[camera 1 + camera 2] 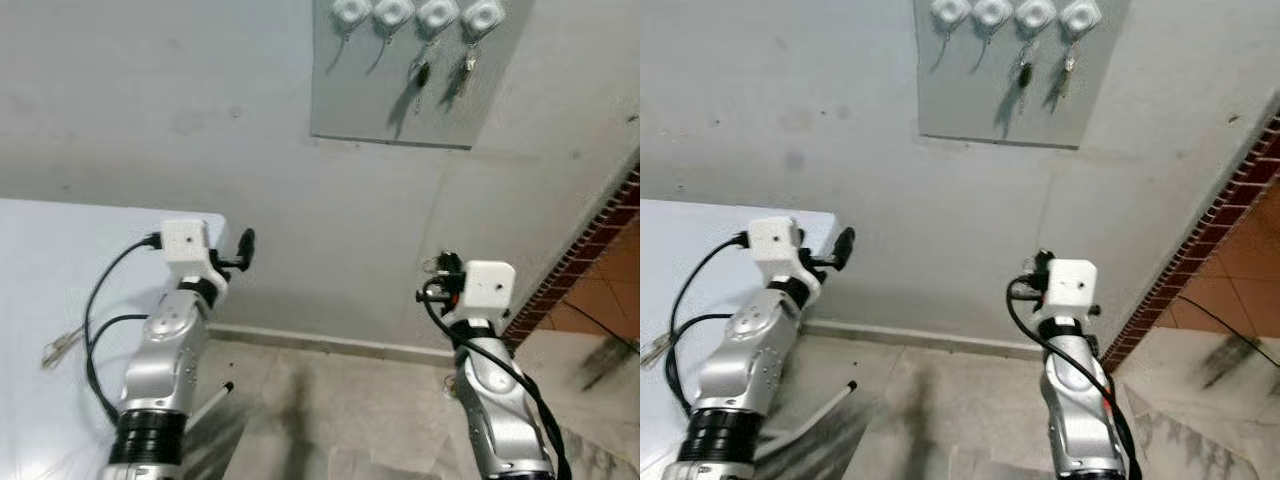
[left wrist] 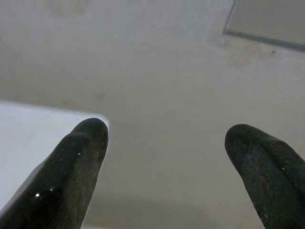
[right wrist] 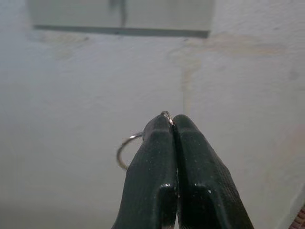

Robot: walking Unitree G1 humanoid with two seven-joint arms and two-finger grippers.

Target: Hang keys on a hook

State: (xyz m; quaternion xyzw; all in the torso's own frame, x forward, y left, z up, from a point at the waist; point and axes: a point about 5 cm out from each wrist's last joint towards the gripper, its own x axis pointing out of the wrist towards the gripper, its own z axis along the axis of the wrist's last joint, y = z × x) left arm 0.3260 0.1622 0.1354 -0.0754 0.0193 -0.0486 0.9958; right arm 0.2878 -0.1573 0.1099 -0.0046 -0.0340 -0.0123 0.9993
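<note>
A grey panel (image 1: 400, 100) on the wall carries a row of white hooks (image 1: 392, 12). Keys (image 1: 420, 70) hang from the two right-hand hooks; the two left-hand hooks (image 1: 350, 12) are bare. My right gripper (image 3: 171, 119) is shut on a thin metal key ring (image 3: 125, 150), which sticks out beside its fingertips. It is held up well below the panel's right-hand part. My left gripper (image 2: 167, 138) is open and holds nothing, raised by the corner of the white table (image 1: 200, 215). Another set of keys (image 1: 60, 345) lies on that table.
The white table (image 1: 60, 260) stands at my left against the plain grey wall. A red brick edge (image 1: 590, 250) runs down at the right. Below is tiled floor (image 1: 330, 410), and a thin white rod (image 1: 212, 398) slants above it near my left arm.
</note>
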